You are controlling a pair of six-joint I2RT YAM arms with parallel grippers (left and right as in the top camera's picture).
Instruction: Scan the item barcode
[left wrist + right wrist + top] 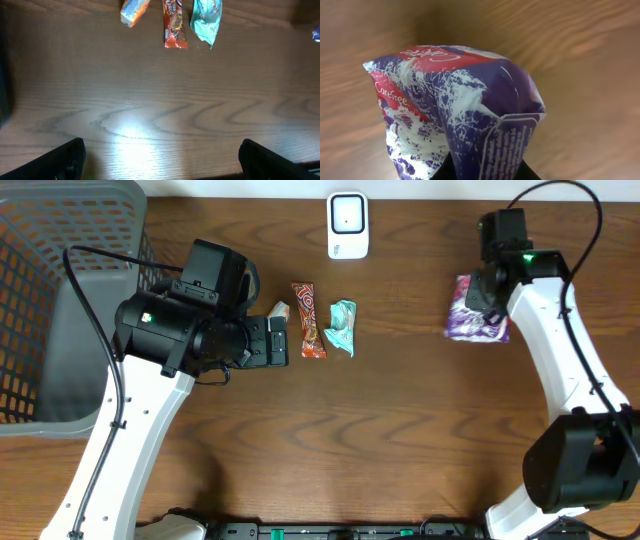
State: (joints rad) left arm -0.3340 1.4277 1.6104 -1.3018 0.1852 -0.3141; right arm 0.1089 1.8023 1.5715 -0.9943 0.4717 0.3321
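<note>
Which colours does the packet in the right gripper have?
The packet is purple and white with a red band; clearest in the right wrist view.

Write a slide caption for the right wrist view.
The right gripper holds a purple, white and red packet in its jaws, wooden table blurred behind.

Dark brown wooden surface (pixel 400 440) with wavy grain fills every view; a bright glare of light lies on it in the left wrist view. A grey mesh basket (pixel 60 300) stands at one end.

Basket (pixel 25 310) far left; scanner (pixel 347 225) behind snack bar (pixel 308 320)
</note>
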